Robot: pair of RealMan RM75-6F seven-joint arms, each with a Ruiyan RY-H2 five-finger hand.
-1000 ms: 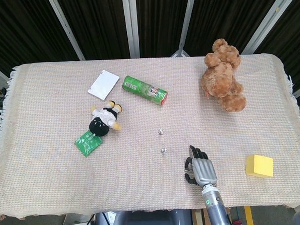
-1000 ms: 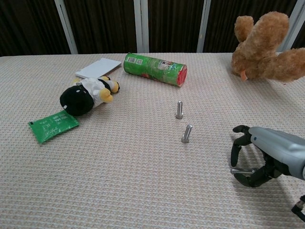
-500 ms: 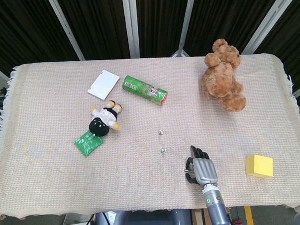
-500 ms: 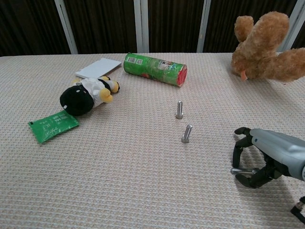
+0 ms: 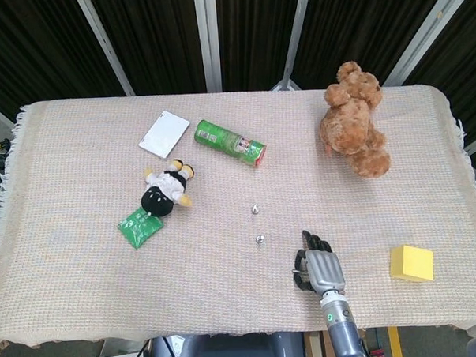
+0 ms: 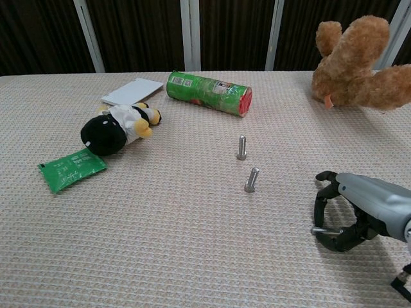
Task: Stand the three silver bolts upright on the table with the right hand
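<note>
Right hand curls around third bolt, lying flat, low over counter. We see two bolts standing already. Last one left to stand.

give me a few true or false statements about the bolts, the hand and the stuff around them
1. Two silver bolts stand upright on the table. True.
2. The right hand holds a third bolt lying sideways. True.
3. The green can stands upright. False: it lies on its side.
4. The yellow block sits beside the white card. False: it is far off, near the right hand.
5. The teddy bear touches the bolts. False: it is well apart.
</note>
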